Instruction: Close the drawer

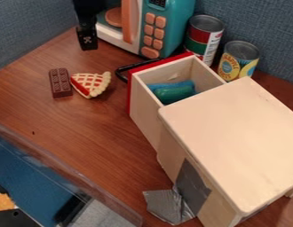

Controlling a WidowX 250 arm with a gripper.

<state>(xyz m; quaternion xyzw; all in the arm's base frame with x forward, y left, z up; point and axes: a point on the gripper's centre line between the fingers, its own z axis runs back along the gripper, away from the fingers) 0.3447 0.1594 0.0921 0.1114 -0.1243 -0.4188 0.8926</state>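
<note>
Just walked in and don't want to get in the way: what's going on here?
The robot's gripper hangs beside the toy microwave, apart from the red-fronted drawer it is meant to close. The drawer stands open, a green thing inside. A chocolate bar and a pie slice lie close together.

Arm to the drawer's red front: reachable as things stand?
Probably yes. The tool hangs on the side the red front faces, with nothing visible standing between them. The microwave and pie slice sit nearby, so a wide approach might brush one.
</note>
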